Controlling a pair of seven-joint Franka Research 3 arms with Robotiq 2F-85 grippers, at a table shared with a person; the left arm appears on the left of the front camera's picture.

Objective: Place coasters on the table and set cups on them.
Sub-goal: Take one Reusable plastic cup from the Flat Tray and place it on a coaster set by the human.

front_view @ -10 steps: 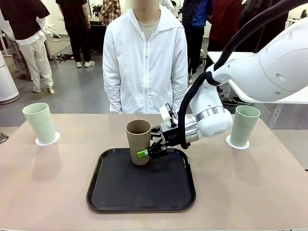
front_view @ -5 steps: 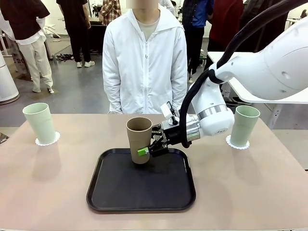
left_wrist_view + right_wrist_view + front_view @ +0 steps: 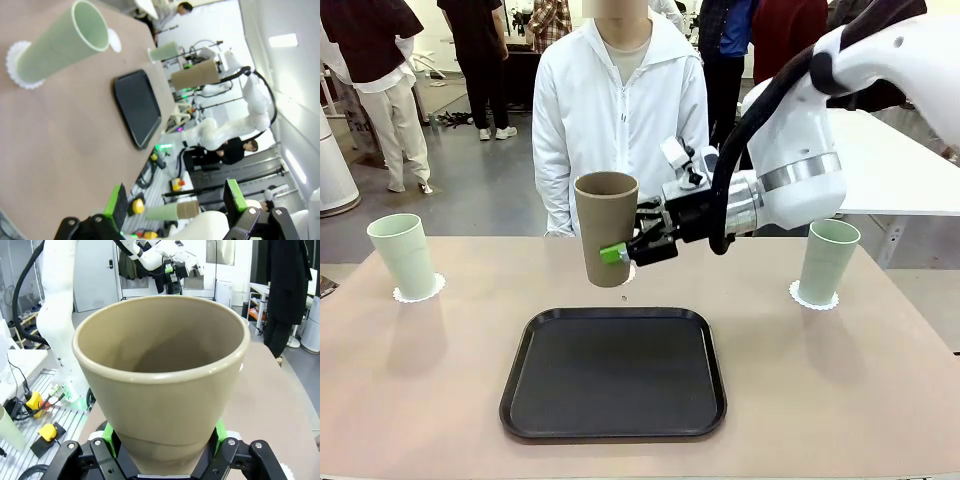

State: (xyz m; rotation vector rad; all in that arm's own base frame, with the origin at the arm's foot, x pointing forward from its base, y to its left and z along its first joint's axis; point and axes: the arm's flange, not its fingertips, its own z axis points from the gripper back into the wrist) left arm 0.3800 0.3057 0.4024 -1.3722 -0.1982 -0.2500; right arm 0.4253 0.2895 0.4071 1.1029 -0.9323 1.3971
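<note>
Front view: right gripper (image 3: 632, 249) clamped on the brown-taupe cup (image 3: 606, 228), carried upright in the air above the far edge of the black tray (image 3: 613, 373), which holds nothing. Mint cup (image 3: 401, 256) stands on a doily coaster (image 3: 419, 291) far left; another mint cup (image 3: 826, 261) on its coaster (image 3: 812, 297) far right. Left wrist view: left gripper (image 3: 176, 200) spread wide, grasping nothing, above the tan table (image 3: 60, 130). Right wrist view: the brown cup's interior is bare.

A grey floor (image 3: 470, 200) stretches behind the bench's far edge. People stand there. A white glossy table (image 3: 895, 170) sits beyond the right corner.
</note>
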